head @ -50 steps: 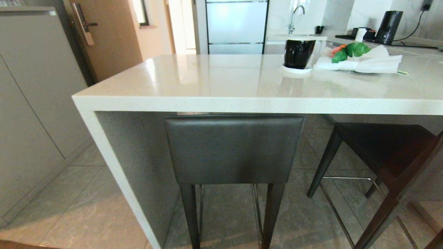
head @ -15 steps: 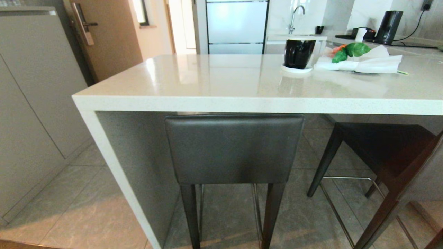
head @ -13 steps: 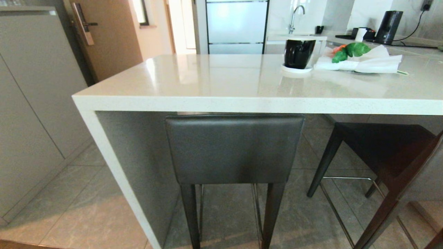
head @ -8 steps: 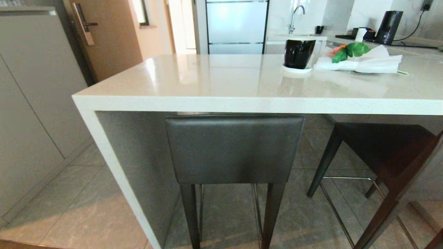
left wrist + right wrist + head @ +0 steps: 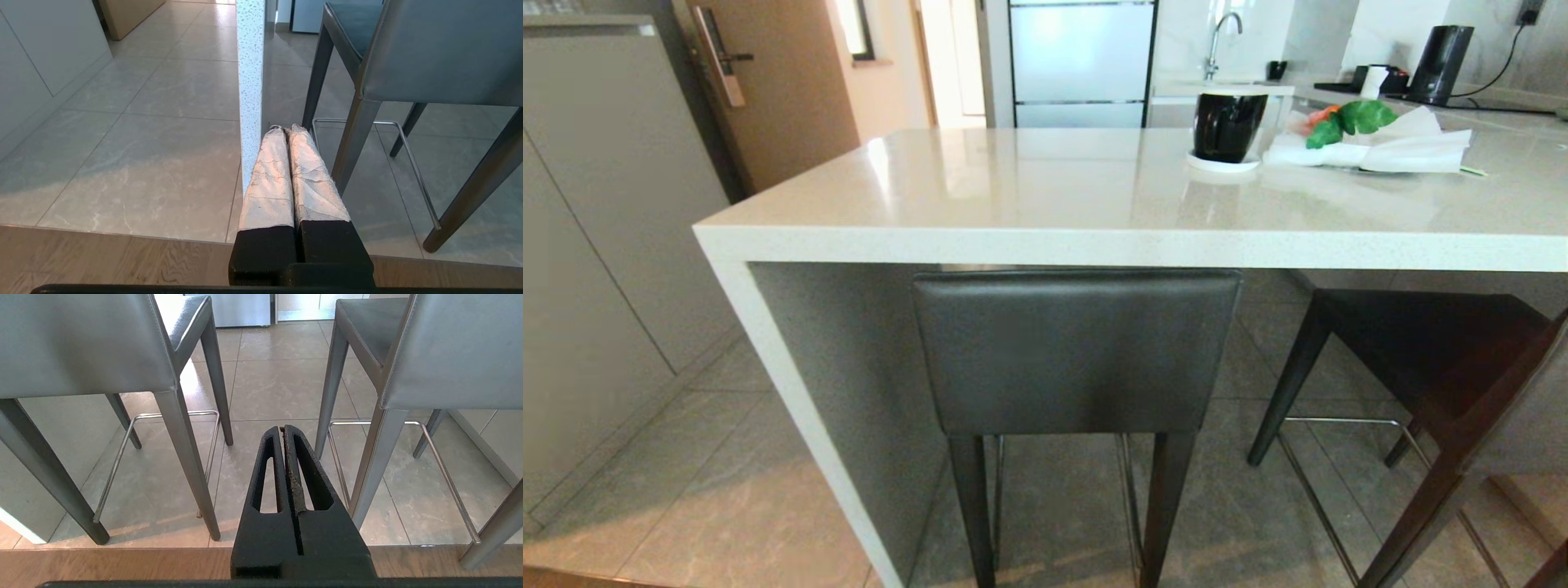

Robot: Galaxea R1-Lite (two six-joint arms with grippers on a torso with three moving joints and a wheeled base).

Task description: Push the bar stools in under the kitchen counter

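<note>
A dark grey bar stool (image 5: pixel 1076 351) stands straight ahead, its backrest just below the front edge of the off-white kitchen counter (image 5: pixel 1045 245). A second bar stool (image 5: pixel 1445 359) stands to the right, facing the counter squarely and set out from it. In the right wrist view both stools (image 5: pixel 81 343) (image 5: pixel 457 351) show, with my right gripper (image 5: pixel 282 428) shut and empty, low between them. My left gripper (image 5: pixel 286 128) is shut and empty, low by the counter's white side panel (image 5: pixel 250 90), left of the nearer stool (image 5: pixel 441 49). Neither gripper appears in the head view.
A black cup on a white saucer (image 5: pixel 1227 131) and white paper with green leaves (image 5: pixel 1372 139) lie on the counter. A grey cabinet (image 5: pixel 596 245) stands to the left. The floor changes from wood (image 5: pixel 122 567) to grey tile (image 5: pixel 743 506) just before the stools.
</note>
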